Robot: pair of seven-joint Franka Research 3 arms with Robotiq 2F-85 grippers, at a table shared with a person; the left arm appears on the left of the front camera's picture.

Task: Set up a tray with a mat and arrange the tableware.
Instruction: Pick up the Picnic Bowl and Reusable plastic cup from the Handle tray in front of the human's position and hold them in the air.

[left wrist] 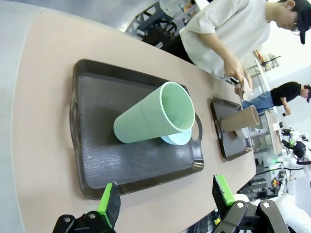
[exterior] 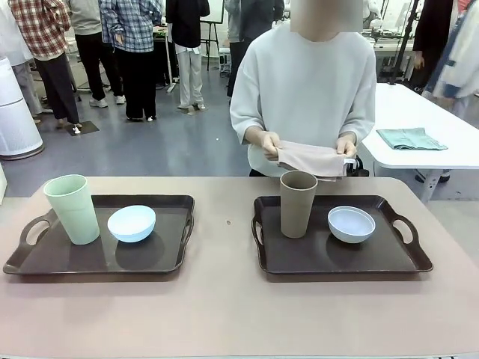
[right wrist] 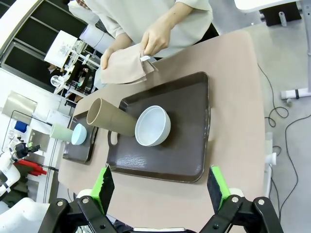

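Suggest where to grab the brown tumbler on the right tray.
Probably the upper wall of the brown tumbler, from the near side: it stands upright, widens toward the rim, and up there the right claw clears the low pale bowl beside it.

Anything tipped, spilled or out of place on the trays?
Nothing stands out. Green tumbler and blue bowl stand upright on the left tray; brown tumbler and white bowl on the right tray. Only a small dark speck on the table between them.

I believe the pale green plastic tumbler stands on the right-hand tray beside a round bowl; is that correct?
Not quite: the front view shows the pale green plastic tumbler on the left-hand dark brown tray, beside a light blue round bowl.
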